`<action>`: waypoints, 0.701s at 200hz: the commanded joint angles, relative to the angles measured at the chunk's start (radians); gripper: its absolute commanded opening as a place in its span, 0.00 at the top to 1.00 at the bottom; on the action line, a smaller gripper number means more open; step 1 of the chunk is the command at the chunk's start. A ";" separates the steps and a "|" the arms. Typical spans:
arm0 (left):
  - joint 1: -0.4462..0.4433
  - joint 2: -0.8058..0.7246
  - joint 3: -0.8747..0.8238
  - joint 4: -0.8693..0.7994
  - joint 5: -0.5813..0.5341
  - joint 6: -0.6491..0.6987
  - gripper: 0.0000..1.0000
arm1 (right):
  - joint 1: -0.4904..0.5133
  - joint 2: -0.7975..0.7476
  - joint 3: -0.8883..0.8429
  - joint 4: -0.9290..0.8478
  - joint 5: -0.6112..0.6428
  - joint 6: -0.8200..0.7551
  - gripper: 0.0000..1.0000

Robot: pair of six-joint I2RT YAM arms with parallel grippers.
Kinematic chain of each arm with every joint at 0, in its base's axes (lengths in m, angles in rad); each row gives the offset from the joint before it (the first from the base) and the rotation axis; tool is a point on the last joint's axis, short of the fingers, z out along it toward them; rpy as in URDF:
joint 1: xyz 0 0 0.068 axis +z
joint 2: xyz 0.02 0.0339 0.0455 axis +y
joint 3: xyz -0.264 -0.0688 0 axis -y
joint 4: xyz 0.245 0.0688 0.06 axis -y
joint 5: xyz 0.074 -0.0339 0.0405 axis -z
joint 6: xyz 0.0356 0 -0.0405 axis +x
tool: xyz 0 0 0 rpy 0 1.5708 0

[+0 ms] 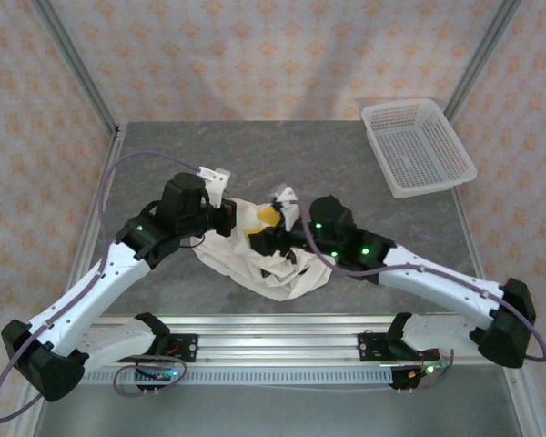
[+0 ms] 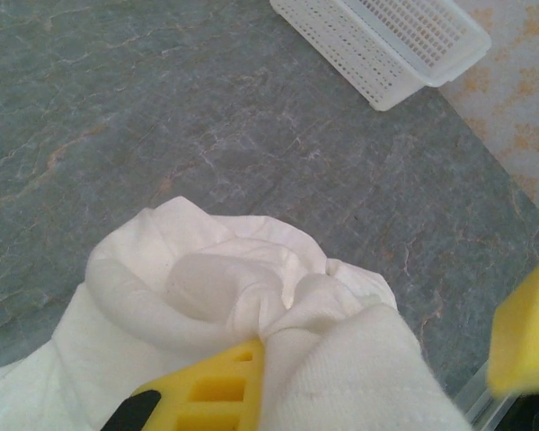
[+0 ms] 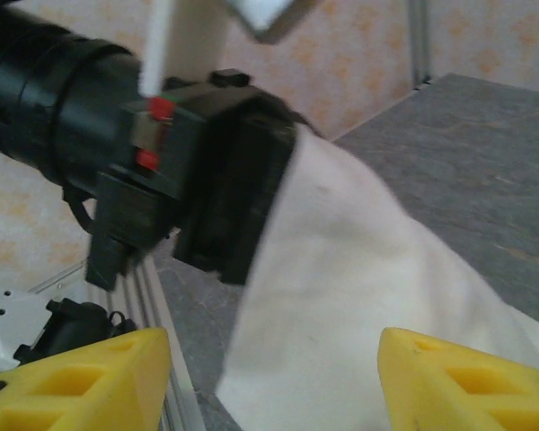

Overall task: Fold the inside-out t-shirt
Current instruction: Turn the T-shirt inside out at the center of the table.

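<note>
The white inside-out t-shirt (image 1: 255, 255) lies bunched in a heap at the middle of the table, between the two arms. My left gripper (image 1: 229, 217) holds its upper left part. In the left wrist view one yellow finger (image 2: 207, 391) presses into a gathered fold of the shirt (image 2: 234, 287), the other finger is visible at the right edge, and the left gripper (image 2: 283, 359) is shut on it. My right gripper (image 1: 271, 232) reaches in above the heap from the right. Its right wrist view shows the right gripper (image 3: 274, 382) open, fingers wide apart, with a hanging sheet of the shirt (image 3: 341, 296) between them, ungripped.
A white mesh basket (image 1: 417, 146) stands at the table's back right, also visible as the basket (image 2: 386, 40) beyond the shirt. Bare grey table (image 1: 282, 164) lies behind the heap. The left arm's black wrist (image 3: 162, 162) looms close in front of the right gripper.
</note>
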 commanded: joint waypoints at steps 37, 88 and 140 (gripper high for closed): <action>0.003 -0.009 0.050 -0.029 -0.061 -0.079 1.00 | 0.110 0.166 0.024 0.047 0.417 -0.023 0.36; 0.003 0.000 0.057 -0.062 -0.101 -0.076 1.00 | 0.121 0.141 0.027 0.035 0.423 -0.006 0.14; 0.003 0.020 0.066 -0.056 -0.111 -0.093 1.00 | 0.166 0.225 0.088 0.067 0.540 0.027 0.11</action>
